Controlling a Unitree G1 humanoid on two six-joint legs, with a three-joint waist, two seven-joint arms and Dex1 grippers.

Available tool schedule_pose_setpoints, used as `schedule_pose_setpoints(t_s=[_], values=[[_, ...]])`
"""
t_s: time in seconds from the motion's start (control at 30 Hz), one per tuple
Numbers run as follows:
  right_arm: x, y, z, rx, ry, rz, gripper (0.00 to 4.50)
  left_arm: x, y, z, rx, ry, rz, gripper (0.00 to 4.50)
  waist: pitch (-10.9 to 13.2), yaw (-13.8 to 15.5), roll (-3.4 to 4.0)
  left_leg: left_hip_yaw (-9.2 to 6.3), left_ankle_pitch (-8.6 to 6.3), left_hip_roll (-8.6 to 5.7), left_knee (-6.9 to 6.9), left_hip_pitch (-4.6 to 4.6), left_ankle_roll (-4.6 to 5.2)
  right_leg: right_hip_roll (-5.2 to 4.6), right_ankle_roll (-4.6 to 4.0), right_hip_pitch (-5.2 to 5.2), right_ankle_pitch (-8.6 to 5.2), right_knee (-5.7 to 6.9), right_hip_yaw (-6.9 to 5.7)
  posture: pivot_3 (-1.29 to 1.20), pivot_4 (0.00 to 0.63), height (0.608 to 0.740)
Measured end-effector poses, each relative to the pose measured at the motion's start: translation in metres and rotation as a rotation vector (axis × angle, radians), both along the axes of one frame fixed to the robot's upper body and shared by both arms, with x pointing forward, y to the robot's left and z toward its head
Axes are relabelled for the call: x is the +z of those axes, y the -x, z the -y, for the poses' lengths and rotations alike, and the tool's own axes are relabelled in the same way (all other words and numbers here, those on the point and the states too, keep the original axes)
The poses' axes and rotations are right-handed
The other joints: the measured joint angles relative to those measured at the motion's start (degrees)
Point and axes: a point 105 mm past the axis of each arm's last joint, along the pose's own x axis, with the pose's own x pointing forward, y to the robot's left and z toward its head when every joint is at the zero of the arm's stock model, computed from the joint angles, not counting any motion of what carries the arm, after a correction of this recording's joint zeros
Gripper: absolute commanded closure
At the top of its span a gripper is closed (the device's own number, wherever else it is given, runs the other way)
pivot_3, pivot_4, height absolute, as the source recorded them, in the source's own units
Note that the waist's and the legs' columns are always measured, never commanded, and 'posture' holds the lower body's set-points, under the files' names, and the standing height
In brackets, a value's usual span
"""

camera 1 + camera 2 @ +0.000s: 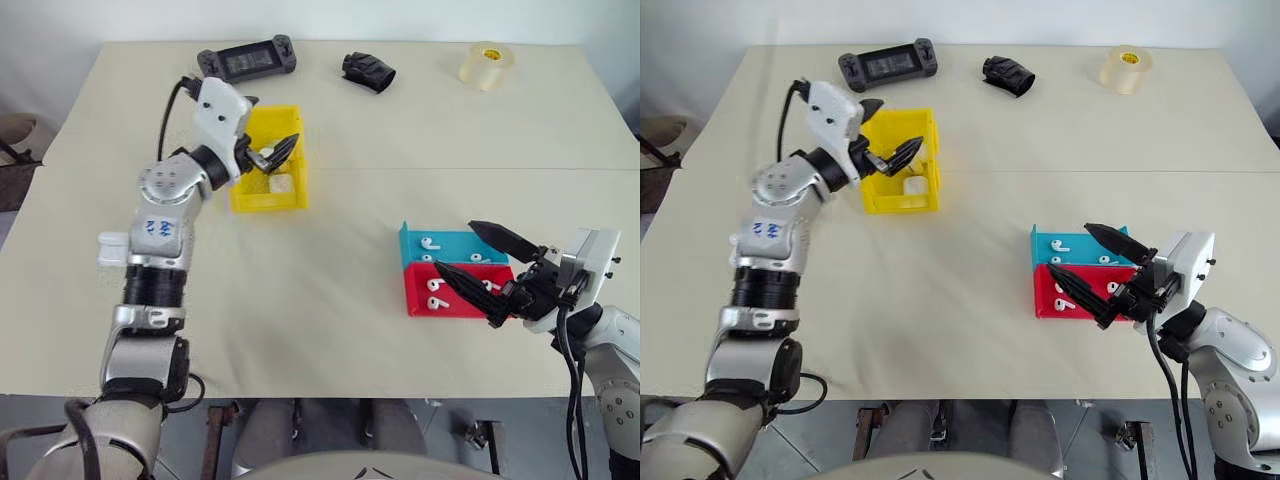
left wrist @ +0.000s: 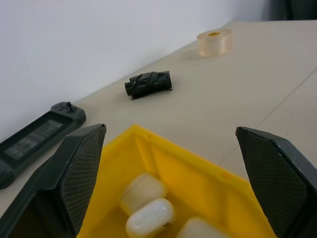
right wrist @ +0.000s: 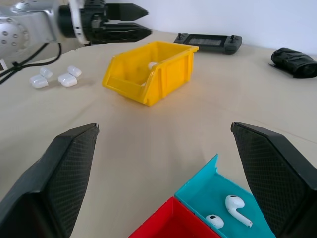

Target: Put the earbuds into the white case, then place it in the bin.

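White case (image 2: 149, 217), glossy, rounded, shut lid

Head stereo pair: looks forward and down over the whole table (image 1: 330, 330). Left wrist camera: close above the bin (image 2: 198, 171), facing the far table edge. Right wrist camera: low beside the trays (image 3: 218, 198), facing across the table — it shares the bin with the others.

Left pincer (image 1: 276, 153) open, arm extended; right pincer (image 1: 487, 270) open.
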Motion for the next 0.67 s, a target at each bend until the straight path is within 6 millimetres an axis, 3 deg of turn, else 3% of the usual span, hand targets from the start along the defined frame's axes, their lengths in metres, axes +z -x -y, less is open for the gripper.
schedule_pose_setpoints(t_s=[0.2, 0.3, 0.47, 0.67], values=[[-0.003, -0.007, 0.007, 0.018, 0.017, -0.016, 0.0, -0.051, 0.076, -0.004, -0.332, -0.091, -0.089, 0.04, 0.0, 0.1, 0.02, 0.08, -0.01, 0.37, 0.02, 0.04, -0.02, 0.02, -0.03, 0.03, -0.01, -0.08, 0.07, 0.0, 0.15, 0.74], [0.0, -0.012, 0.009, 0.041, 0.04, -0.009, 0.0, -0.059, 0.105, -0.017, -0.452, -0.086, -0.094, 0.04, 0.0, 0.3, 0.02, 0.06, -0.02, 0.38, 0.06, 0.03, -0.03, -0.01, -0.05, 0.1, -0.02, -0.19, 0.06, 0.0, 0.15, 0.74], [-0.002, -0.014, 0.017, 0.063, 0.102, -0.018, 0.0, -0.066, 0.119, -0.054, -0.379, -0.143, -0.142, 0.04, 0.0, 0.3, 0.02, 0.07, -0.04, 0.36, -0.06, 0.05, 0.0, -0.02, -0.04, 0.09, -0.02, -0.23, 0.05, 0.0, 0.15, 0.74], [0.0, -0.018, 0.021, 0.074, 0.119, -0.016, 0.0, -0.066, 0.124, -0.051, -0.351, -0.133, -0.13, 0.04, 0.0, 0.3, 0.02, 0.06, -0.05, 0.39, -0.06, 0.04, 0.0, -0.02, -0.04, 0.09, -0.02, -0.22, 0.04, 0.0, 0.15, 0.74]])
